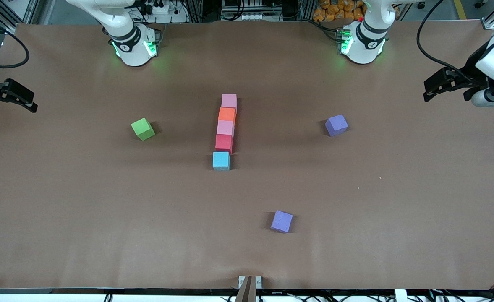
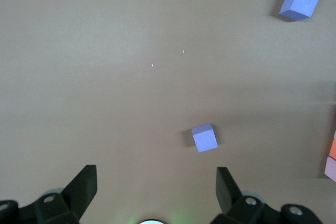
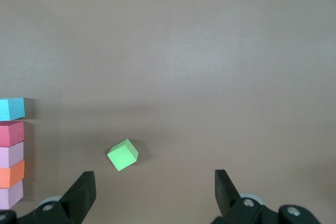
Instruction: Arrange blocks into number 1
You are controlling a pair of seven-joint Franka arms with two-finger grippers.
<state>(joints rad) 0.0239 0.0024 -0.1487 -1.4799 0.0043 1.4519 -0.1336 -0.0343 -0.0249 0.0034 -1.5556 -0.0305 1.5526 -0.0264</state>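
Observation:
Five blocks lie in a straight touching column mid-table. From the robots' side toward the camera they are a pink block [image 1: 229, 101], an orange block [image 1: 227, 114], a second pink block [image 1: 225, 128], a red block [image 1: 223, 142] and a light blue block [image 1: 221, 160]. The right wrist view shows the same column, from light blue [image 3: 11, 108] to the far pink block. My left gripper [image 1: 429, 91] hangs open and empty over the left arm's end of the table. At the right arm's end my right gripper [image 1: 30, 100] hangs open and empty too.
A green cube [image 1: 142, 128] sits alone between the column and the right arm's end. One purple cube [image 1: 336, 125] lies toward the left arm's end. Another purple cube [image 1: 281, 221] lies nearer the camera than the column. Brown paper covers the table [image 1: 104, 218].

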